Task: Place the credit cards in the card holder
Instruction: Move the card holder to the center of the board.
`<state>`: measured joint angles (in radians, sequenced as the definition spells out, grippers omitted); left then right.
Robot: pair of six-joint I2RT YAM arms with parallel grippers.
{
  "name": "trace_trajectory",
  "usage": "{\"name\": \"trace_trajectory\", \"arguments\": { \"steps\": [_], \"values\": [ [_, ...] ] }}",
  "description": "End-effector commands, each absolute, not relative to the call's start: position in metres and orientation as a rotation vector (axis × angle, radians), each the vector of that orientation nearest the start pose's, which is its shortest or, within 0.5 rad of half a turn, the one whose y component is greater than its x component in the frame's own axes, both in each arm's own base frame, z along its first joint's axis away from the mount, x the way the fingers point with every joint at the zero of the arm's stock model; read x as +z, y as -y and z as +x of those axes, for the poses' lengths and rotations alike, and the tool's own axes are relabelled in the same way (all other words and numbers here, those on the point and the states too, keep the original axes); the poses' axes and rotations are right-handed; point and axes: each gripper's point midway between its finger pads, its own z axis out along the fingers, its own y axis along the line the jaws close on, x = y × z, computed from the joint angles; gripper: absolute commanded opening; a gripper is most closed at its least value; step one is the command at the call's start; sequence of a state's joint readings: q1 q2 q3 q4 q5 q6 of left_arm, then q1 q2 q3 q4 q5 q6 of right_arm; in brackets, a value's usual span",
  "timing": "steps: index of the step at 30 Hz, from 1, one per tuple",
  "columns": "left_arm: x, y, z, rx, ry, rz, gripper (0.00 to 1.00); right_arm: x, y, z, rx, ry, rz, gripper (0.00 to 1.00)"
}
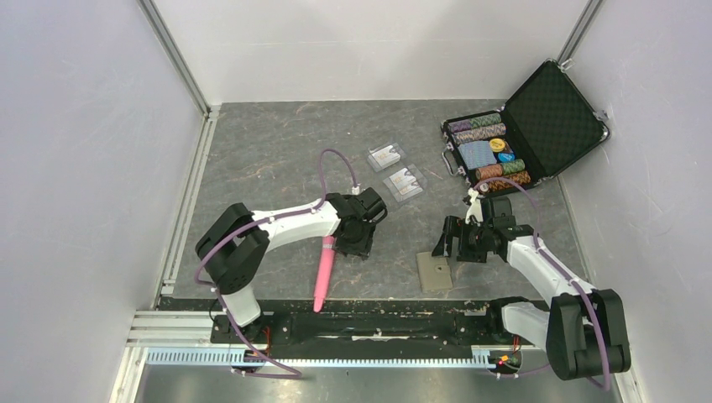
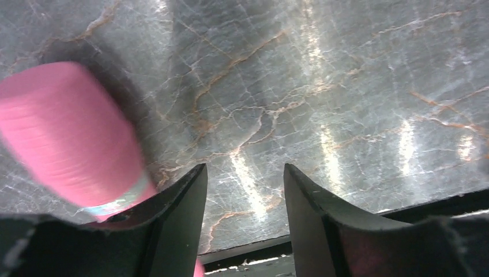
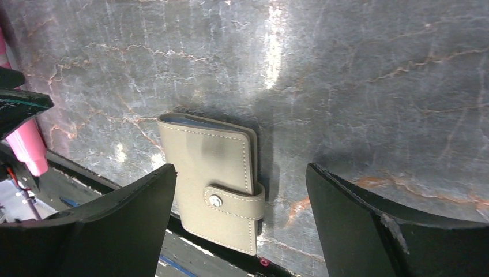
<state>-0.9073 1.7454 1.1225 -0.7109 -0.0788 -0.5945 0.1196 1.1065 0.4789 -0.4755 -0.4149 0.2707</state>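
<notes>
The card holder [image 1: 435,272] is a tan bifold lying closed and snapped at the table's near edge, one end just short of it. In the right wrist view the card holder [image 3: 207,161] lies under my right gripper [image 3: 240,168], whose jaws stand wide apart either side of it without touching. From above, the right gripper [image 1: 458,243] hovers just behind the holder. Two whitish credit cards with gold marks [image 1: 386,156] [image 1: 404,183] show inside clear plastic cases mid-table. My left gripper [image 1: 357,238] [image 2: 245,173] is open over bare table, holding nothing.
A pink pen-like stick [image 1: 323,273] [image 2: 63,133] lies beside the left gripper, reaching to the table's near edge. An open black case of poker chips [image 1: 495,151] stands at the back right. Grey walls close in the left, back and right sides.
</notes>
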Motion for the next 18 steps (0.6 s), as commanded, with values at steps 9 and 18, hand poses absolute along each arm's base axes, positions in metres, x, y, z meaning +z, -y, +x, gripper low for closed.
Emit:
{"name": "trace_trajectory", "arguments": {
  "steps": [9, 18],
  "values": [
    [0.074, 0.397, 0.176, -1.163, -2.800, 0.363, 0.73, 0.003, -0.123, 0.155, 0.864, -2.821, 0.025, 0.72],
    [0.024, 0.418, 0.153, -1.285, -2.970, 0.299, 0.70, -0.012, -0.135, 0.131, 1.002, -2.878, 0.061, 0.51]
  ]
}}
